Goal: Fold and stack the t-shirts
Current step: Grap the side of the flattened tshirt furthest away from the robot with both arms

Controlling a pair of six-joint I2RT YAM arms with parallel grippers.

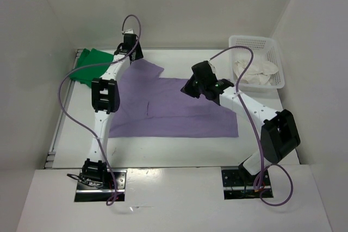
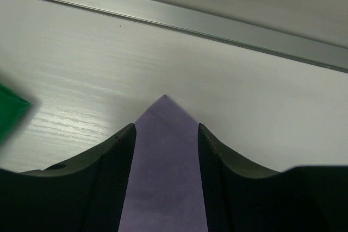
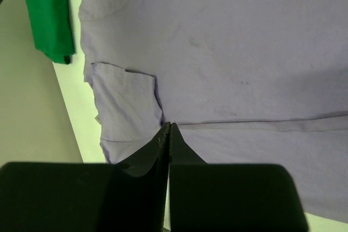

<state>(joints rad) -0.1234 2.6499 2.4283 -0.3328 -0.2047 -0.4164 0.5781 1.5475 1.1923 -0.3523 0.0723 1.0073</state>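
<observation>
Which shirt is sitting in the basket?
The cream-white shirt, crumpled inside the white basket at the far right. The purple shirt lies spread on the table in the middle, and the green shirt sits folded at the far left.

Matt soft cloth: lavender shirt (image 1: 179, 110), green shirt (image 1: 92, 64). Pale wood grain, slight sheen on the table (image 2: 244, 96); brushed metal along its rail (image 2: 217, 27). White plastic lattice for the basket (image 1: 249, 38).
</observation>
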